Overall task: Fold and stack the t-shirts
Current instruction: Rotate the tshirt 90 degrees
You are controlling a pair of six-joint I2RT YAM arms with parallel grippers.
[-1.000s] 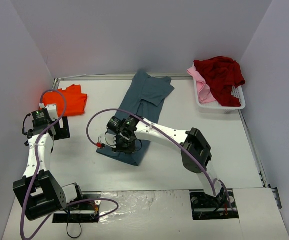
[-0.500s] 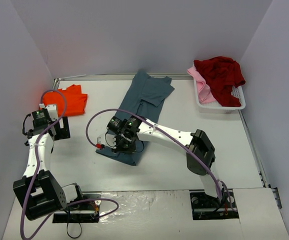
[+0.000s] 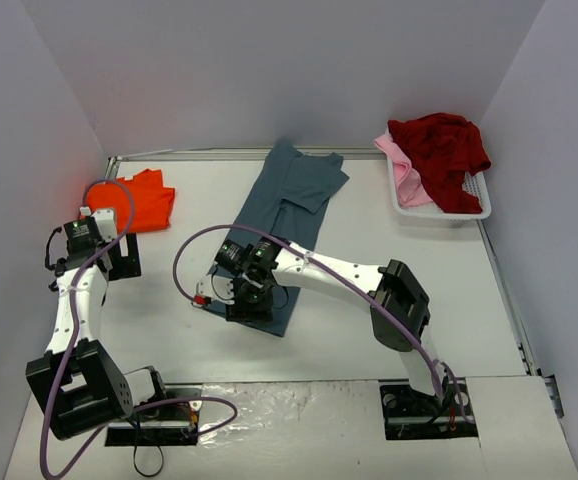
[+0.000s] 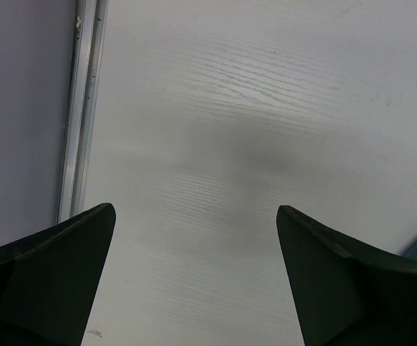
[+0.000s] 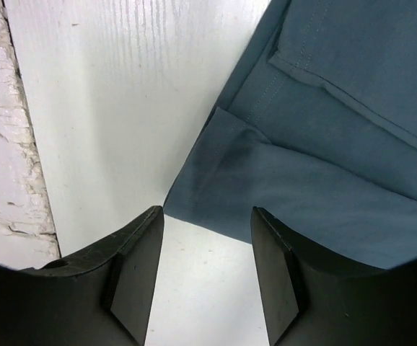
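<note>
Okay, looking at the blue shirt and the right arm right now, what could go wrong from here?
1. The right gripper stands open right at the hem corner of the blue-grey shirt; pulling away, a finger could snag that corner and drag the layers askew.
2. Its purple cable loops beside the cloth and might brush it as the arm moves.

No writing, labels, brand names, numbers or signs can be read in any of the views.
</note>
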